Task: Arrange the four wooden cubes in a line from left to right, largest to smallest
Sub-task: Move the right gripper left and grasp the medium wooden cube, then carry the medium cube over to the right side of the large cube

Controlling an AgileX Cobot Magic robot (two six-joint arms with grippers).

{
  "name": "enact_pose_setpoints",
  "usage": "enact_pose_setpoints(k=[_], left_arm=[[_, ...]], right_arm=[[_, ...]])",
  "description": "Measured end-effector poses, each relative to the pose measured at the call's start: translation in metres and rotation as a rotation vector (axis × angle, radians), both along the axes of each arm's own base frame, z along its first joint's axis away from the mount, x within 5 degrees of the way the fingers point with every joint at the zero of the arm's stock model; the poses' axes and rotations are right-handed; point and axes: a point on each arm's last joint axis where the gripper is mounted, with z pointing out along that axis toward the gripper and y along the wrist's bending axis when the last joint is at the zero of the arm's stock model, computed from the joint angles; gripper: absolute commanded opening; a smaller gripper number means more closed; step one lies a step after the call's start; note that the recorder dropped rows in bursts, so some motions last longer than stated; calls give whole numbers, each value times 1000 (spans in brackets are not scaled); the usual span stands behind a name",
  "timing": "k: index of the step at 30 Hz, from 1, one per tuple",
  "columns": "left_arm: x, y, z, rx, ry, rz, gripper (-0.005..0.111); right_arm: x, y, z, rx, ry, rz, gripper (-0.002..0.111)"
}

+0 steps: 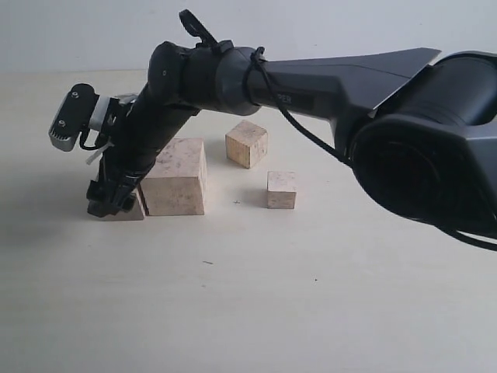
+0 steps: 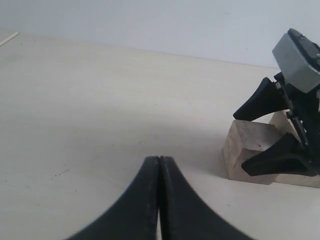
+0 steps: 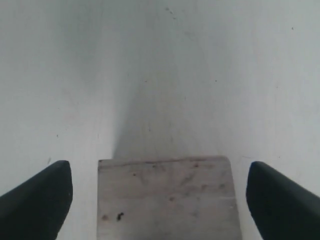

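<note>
While the right arm point(image 1: 326, 85) reaches across the table point(image 1: 311, 311) to the far left of the group, the right gripper point(image 1: 116, 203) stands low over a half-hidden cube point(image 1: 130, 212). This cube sits just beside the largest cube point(image 1: 175, 177), on its left. Two more stand apart to the right: a middle cube point(image 1: 247, 143) further back and the smallest cube point(image 1: 281, 189) nearer the front. As the biggest one must be the first on the left, I judge that the covered cube is in the wrong place, which would explain why the arm goes there. I cannot tell its size rank from here.

In the left wrist view, the left gripper point(image 2: 159, 200) has its fingers pressed together with nothing between them. It rests away from the work, probably so as not to stand in the way. Further off, the other gripper's dark fingers point(image 2: 260, 100) reach over the same cube point(image 2: 252, 145) from both sides.

In the right wrist view, the fingers point(image 3: 40, 200) are spread wide. The cube point(image 3: 165, 200) lies between them on the table, and a clear gap is on each side. So it is framed, not pinched. The centred position suits a grasp, in my opinion.
</note>
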Motion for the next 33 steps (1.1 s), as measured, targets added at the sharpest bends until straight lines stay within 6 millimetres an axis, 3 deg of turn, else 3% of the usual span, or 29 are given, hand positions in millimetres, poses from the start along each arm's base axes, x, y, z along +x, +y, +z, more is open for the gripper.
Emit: enact_pose_setpoints(k=[1, 3, 5, 6, 7, 11, 15, 16, 21, 24, 27, 33], left_arm=[[0, 0, 0, 0, 0, 0, 0], [0, 0, 0, 0, 0, 0, 0], [0, 0, 0, 0, 0, 0, 0], [0, 0, 0, 0, 0, 0, 0], [0, 0, 0, 0, 0, 0, 0], [0, 0, 0, 0, 0, 0, 0], [0, 0, 0, 0, 0, 0, 0], [0, 0, 0, 0, 0, 0, 0], [0, 0, 0, 0, 0, 0, 0], [0, 0, 0, 0, 0, 0, 0], [0, 0, 0, 0, 0, 0, 0], [0, 0, 0, 0, 0, 0, 0]], right_arm=[[0, 0, -3, -3, 0, 0, 81], [1, 0, -3, 2, -8, -1, 64], [1, 1, -3, 2, -8, -1, 36], [1, 1, -3, 2, -8, -1, 13], [0, 0, 0, 3, -8, 1, 0], [-1, -2, 32, 47, -40, 3, 0], [-5, -8, 87, 124, -109, 8, 0], [-8, -13, 106, 121, -148, 27, 0], [-19, -41, 148, 0, -203, 128, 0], [-18, -61, 169, -50, -213, 142, 0], [-5, -82, 186, -53, -239, 97, 0], [35, -124, 187, -81, -205, -15, 0]])
